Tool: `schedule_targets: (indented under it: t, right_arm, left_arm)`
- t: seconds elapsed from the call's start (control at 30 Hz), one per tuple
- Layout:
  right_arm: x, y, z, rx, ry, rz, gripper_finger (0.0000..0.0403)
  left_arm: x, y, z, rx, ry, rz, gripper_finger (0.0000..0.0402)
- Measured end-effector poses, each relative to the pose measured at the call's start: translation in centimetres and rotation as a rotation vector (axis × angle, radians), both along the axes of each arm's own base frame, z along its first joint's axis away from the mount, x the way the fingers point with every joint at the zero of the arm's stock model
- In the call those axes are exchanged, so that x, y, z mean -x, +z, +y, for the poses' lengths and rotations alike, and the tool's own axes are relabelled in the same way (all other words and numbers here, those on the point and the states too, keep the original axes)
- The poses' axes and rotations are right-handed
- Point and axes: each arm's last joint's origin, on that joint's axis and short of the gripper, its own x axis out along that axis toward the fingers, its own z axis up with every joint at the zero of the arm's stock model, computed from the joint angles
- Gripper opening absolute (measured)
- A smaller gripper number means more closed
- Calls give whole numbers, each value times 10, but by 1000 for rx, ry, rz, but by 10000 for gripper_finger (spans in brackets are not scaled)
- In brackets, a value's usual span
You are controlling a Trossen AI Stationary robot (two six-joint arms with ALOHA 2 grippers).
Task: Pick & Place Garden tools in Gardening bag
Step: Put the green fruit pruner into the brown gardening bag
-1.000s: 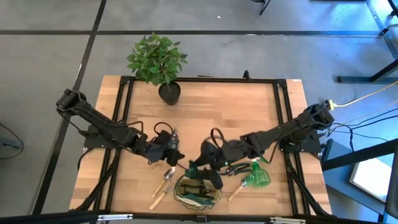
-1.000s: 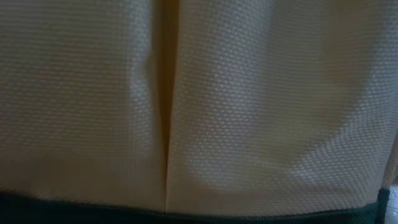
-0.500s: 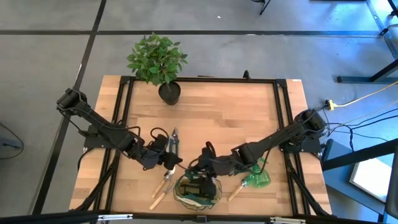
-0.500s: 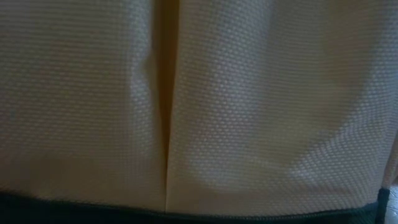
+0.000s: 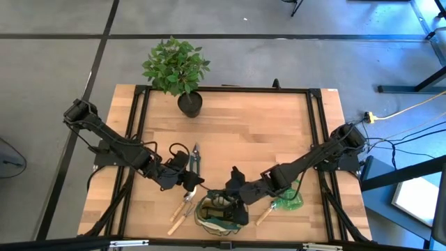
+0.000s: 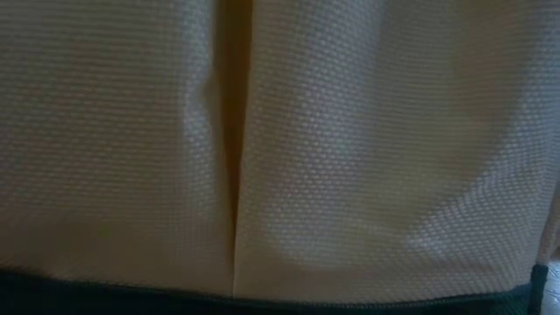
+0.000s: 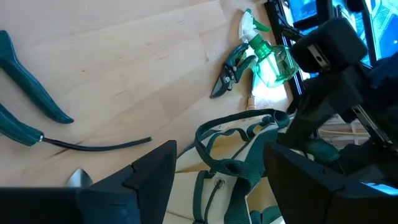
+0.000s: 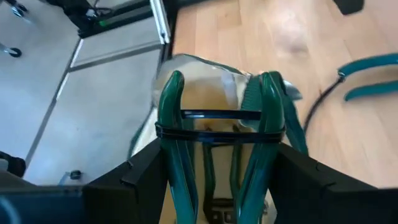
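Note:
The olive and tan gardening bag [image 5: 221, 216] stands at the table's near edge, and its tan cloth [image 6: 350, 157] fills the low view. My right gripper [image 5: 234, 201] hangs over the bag's mouth [image 8: 205, 81], shut on green-handled pruners [image 8: 217, 115]. Left of the bag, my left gripper [image 5: 193, 183] stands open with nothing between its fingers, above a wooden-handled trowel [image 5: 183, 208]. Teal-handled snips [image 5: 195, 157] lie behind it. A green spray bottle [image 5: 288, 201], dark pruners [image 7: 231, 70] and another wooden-handled tool [image 5: 263, 215] lie right of the bag. My right gripper has the green pruners between its two fingers [image 8: 140, 183], which stand outside the two handles [image 8: 177, 168]. It slants down from the table's right. The handles' free ends [image 8: 175, 79], joined by a black band, stick out past the fingertips. The pruners are lifted clear above the bag's mouth.
A leafy plant in a black pot [image 5: 189, 103] stands at the table's far side, left of centre. A black cable [image 7: 99, 144] lies on the wood by the snips. The far and middle of the table [image 5: 258, 125] are bare wood.
My right gripper has gone down and toward the table's near edge with the green pruners. It has tipped further downward, and now it hangs over the bag's mouth.

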Motion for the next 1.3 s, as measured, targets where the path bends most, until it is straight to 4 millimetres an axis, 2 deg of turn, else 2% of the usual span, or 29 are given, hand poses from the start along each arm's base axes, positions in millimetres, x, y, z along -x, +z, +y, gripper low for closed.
schedule_targets:
  t: [0.27, 0.6, 0.67, 0.83, 0.97, 1.1, 1.3]
  right_arm:
    - [5, -3, 4, 16, 10, 38, 225]
    - [17, -4, 22, 9, 58, 60, 225]
    - [19, 0, 25, 20, 69, 77, 225]
    - [17, 27, 29, 83, 122, 67, 225]
    - [17, 36, 30, 99, 148, 68, 225]
    - [20, 26, 36, 103, 185, 130, 225]
    - [20, 0, 50, 124, 206, 205, 225]
  left_arm:
    - [0, 0, 0, -21, -15, 1, 235]
    - [0, 0, 1, -32, -21, 1, 235]
    - [0, 0, 1, -25, -15, 1, 235]
    - [0, 1, 0, -22, 36, -18, 235]
    - [0, 1, 1, -18, 83, -39, 235]
    - [0, 3, 1, -7, 146, -72, 235]
    - [-3, 10, -2, -8, 218, -179, 235]
